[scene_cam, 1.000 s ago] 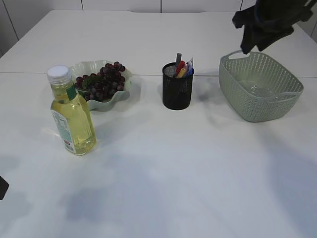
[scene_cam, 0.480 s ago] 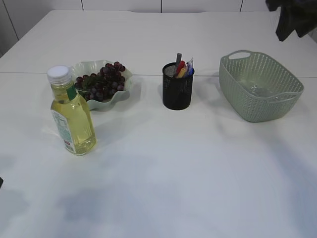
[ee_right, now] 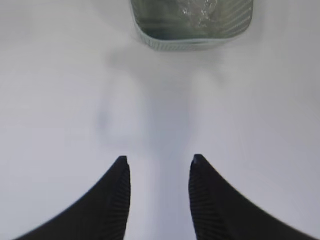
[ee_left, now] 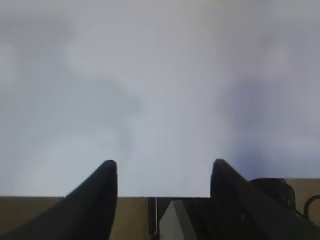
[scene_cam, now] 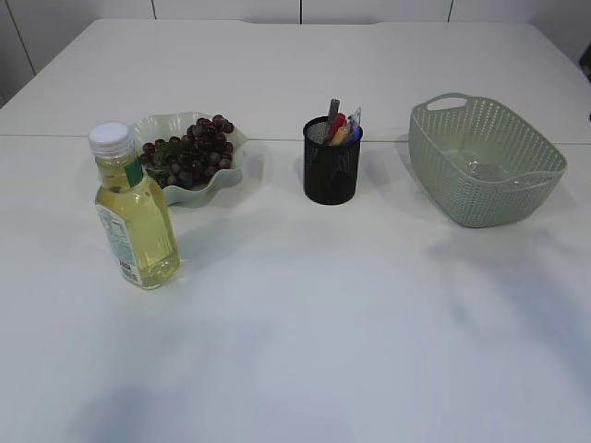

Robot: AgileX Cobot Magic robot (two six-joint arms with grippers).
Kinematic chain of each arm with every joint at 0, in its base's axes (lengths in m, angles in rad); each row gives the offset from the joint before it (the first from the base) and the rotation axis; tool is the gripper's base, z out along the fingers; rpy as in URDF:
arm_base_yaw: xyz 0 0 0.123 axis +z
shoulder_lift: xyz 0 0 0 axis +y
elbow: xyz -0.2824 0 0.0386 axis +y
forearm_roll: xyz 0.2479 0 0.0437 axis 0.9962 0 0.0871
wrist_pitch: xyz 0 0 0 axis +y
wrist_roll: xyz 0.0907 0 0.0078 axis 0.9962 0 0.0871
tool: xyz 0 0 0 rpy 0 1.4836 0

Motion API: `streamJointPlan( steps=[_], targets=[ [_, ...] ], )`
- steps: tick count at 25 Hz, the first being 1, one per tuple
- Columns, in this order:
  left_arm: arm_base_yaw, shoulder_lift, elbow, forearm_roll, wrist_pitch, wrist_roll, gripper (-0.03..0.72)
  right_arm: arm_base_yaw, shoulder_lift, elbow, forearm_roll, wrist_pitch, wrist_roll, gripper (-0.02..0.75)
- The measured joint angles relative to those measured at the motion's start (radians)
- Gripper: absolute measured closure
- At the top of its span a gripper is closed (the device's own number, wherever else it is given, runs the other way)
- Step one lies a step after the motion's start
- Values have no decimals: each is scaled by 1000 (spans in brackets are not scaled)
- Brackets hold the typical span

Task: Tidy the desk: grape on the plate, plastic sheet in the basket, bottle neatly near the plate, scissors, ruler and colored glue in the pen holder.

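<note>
On a white table (scene_cam: 305, 314), grapes (scene_cam: 189, 152) fill the plate (scene_cam: 231, 138) at ten o'clock, bottle (scene_cam: 134, 217) beside; both empty grippers, left (ee_left: 162, 170) and right (ee_right: 157, 162), stand apart; plastic sheet (ee_right: 197, 12) lies inside the basket (scene_cam: 485, 175).

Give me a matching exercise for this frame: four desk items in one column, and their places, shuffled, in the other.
Items:
1. grapes
2. plastic sheet
3. bottle
4. colored glue

Places:
A. in the black pen holder
B. standing on the table, in front of the plate
C. in the green basket
D. on the plate

Pairs: 1-D, 2-C, 3-B, 4-A
</note>
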Motion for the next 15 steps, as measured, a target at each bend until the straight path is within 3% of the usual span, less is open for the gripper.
streamJointPlan(
  steps=[6,15],
  targets=[
    [0,-131,0,48,136,-28,253,0,-175,177,11,-54,2,423],
    [0,-320,0,-25,170,-30,253,0,-502,382,60,-68,78,424]
  ],
)
